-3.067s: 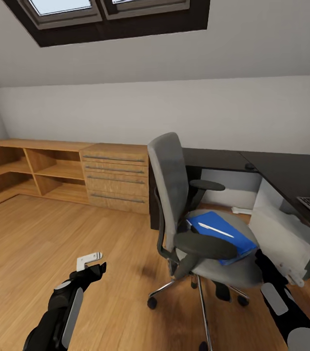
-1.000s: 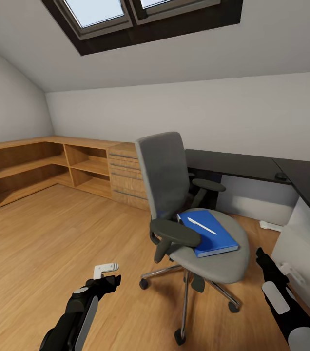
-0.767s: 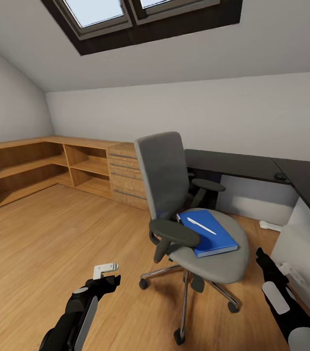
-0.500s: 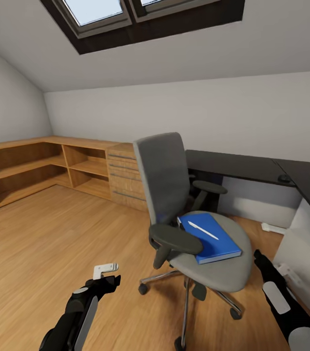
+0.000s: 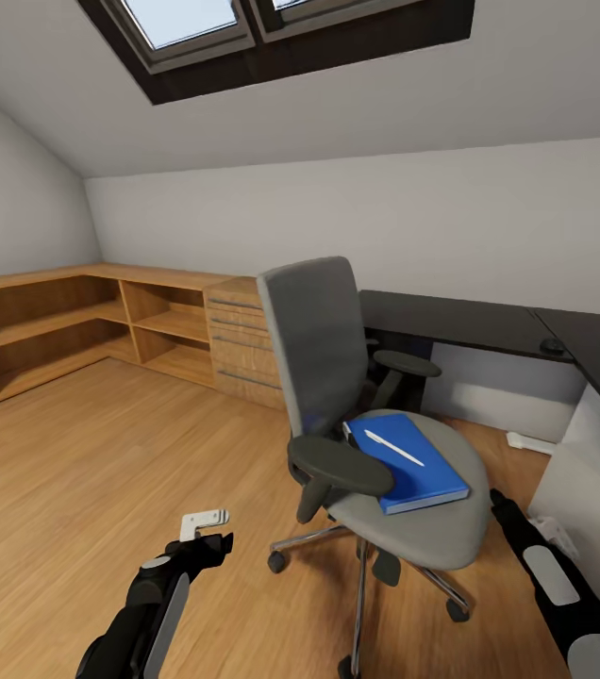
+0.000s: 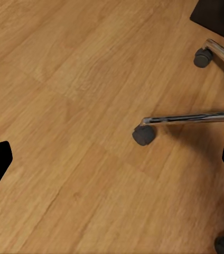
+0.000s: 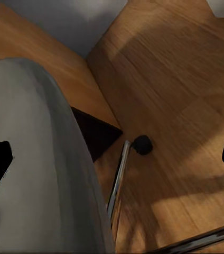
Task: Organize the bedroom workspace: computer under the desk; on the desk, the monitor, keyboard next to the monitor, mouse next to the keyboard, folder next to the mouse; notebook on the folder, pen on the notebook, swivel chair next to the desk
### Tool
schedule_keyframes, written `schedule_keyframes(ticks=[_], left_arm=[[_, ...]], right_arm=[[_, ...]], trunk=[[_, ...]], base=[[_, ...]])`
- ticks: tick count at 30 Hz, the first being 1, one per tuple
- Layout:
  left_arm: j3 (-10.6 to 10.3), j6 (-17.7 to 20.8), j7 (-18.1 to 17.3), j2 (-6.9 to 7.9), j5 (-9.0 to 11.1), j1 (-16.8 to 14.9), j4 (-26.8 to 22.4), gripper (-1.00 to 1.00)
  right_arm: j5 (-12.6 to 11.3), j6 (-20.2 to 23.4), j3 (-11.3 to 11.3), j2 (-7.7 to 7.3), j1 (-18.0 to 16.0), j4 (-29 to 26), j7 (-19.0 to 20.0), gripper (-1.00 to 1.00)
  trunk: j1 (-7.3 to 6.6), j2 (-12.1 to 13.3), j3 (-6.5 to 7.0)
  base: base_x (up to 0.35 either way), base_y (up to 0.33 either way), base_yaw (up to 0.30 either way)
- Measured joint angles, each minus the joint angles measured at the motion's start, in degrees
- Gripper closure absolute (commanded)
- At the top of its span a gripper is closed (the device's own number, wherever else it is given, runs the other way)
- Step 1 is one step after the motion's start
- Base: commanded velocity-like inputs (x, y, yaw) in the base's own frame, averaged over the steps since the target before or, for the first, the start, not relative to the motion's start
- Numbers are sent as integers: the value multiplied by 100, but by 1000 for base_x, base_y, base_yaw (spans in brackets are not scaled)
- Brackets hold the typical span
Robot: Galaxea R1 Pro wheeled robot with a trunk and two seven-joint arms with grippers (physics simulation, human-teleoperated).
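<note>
Left gripper point(image 5: 204, 528) jaws apart, right gripper point(image 5: 503, 502) jaws apart, both arms low

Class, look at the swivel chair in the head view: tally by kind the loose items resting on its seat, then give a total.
Blue folder: 1
White pen: 1
Total: 2, the pen lying on top of the folder, both on the swivel chair seat.

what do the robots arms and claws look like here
Both arms are glossy black with pale grey oval panels along the forearms. The left claw is black with a light grey angular bracket on top. The right claw is black and tapered. No cables or markings show.
</note>
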Motion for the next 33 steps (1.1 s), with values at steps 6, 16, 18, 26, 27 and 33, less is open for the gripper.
schedule_keyframes(ticks=[6,16,18,26,27,33], left_arm=[[0,0,0,1,0,0,0,-100],[7,1,0,1,-10,1,-1,-100],[8,-1,1,0,-12,2,-3,-100],[-23,-7,1,-15,-14,3,-4,-100],[-24,-7,1,-17,-14,3,-4,-100],[-25,-7,1,-29,-14,2,-3,-100]], right_arm=[[-23,51,-11,-9,-1,1,34,-100],[-33,60,-8,1,-3,1,43,-100],[-11,60,-22,2,-4,-8,46,-100],[12,61,-30,4,-8,-30,56,-100],[10,61,-27,3,-8,-34,57,-100],[1,61,-10,4,-8,-62,63,-100]], trunk=[[0,0,0],[0,0,0],[-1,0,0],[-1,-1,1],[-1,-1,1],[-1,-1,1]], base=[[0,0,0],[32,0,108],[8,0,253],[1,0,276],[0,0,278],[0,0,278]])
